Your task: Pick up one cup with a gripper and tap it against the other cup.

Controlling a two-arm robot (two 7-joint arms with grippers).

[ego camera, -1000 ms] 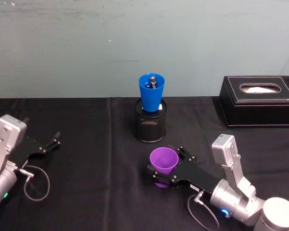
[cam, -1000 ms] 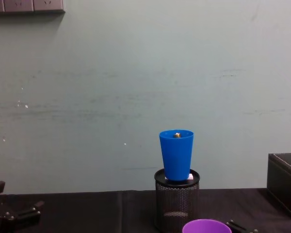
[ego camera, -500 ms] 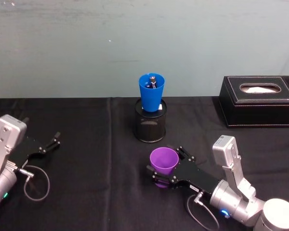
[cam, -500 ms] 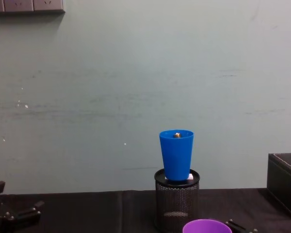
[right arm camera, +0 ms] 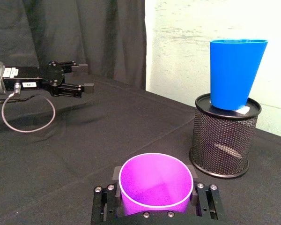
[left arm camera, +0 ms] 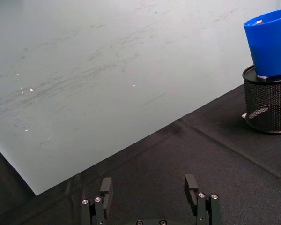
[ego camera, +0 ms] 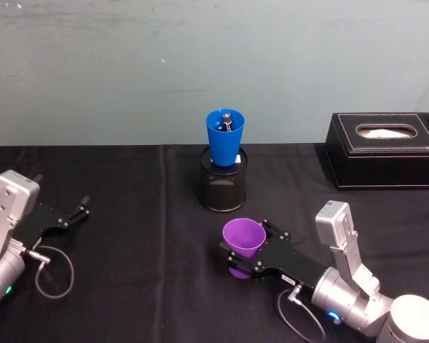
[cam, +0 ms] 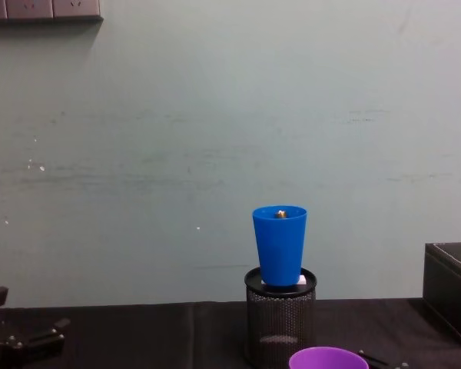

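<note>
Black cloth covers the surface (ego camera: 143, 271); pale green wall (ego camera: 129, 64) behind.

Landmark: black mesh holder (ego camera: 223, 187), upright near the wall, about mid-width.

Far left of the holder and nearer the robot: left tool (ego camera: 81, 208), lying low over the cloth, pointing roughly toward the holder. Jaws spread wide, nothing between them; the left wrist view shows bare cloth in the gap. A grey cable (ego camera: 53, 271) loops on the cloth beside its wrist.

On the holder: blue cup (ego camera: 224, 136), upright, base standing on the holder's flat, closed top, rim well above it. A small dark item stands inside, too small to identify.

In front of the holder, slightly to its right, well apart from it: purple cup (ego camera: 243, 239), upright, mouth open upward. Right tool (ego camera: 247, 245) reaches in from the right and is clamped on this cup, one flat jaw against each side of its wall below the rim. Cannot tell whether the cup's base touches the cloth.

Far right of the holder, by the wall: black tissue box (ego camera: 386, 151).
</note>
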